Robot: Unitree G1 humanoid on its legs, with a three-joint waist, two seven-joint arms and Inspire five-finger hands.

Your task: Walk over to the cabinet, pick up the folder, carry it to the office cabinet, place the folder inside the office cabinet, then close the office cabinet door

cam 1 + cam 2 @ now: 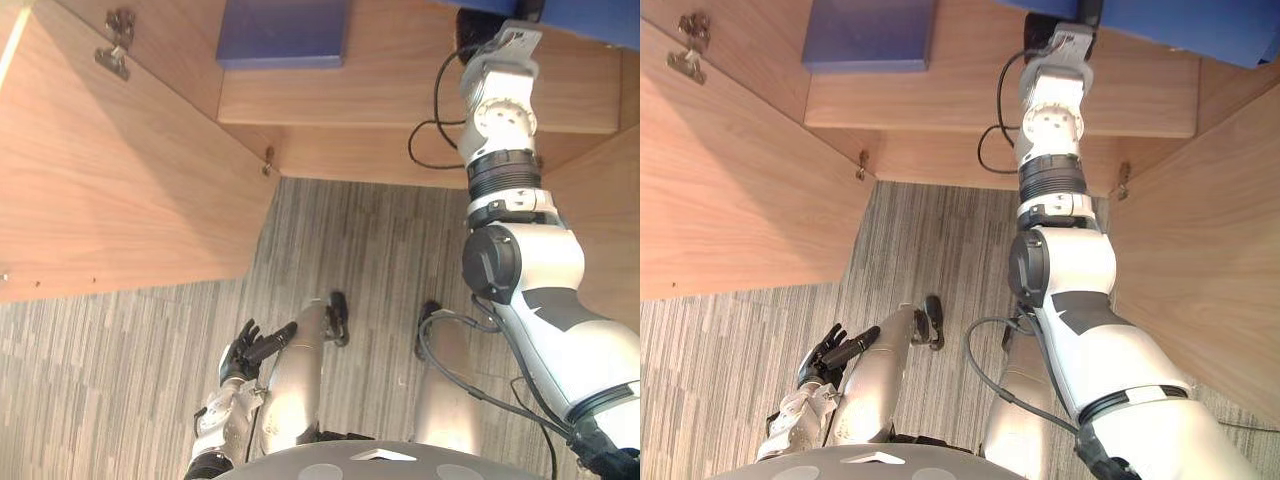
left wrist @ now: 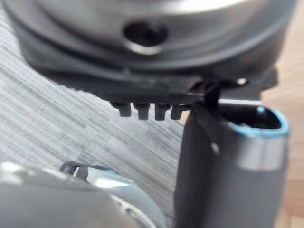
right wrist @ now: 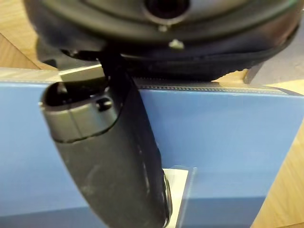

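We are pinching the blue folder in our right hand at one o'clock over the cabinet shelf, left hand hanging relaxed at seven, and should be lowering it flat before releasing.

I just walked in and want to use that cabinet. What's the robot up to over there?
The robot stands at the open wooden cabinet with its right arm stretched inside. Its right hand grips a blue folder, thumb across its face, over the shelf. A darker blue item lies flat on that shelf. The left hand hangs open by its side. The folder seems not yet released, and the doors stand open.
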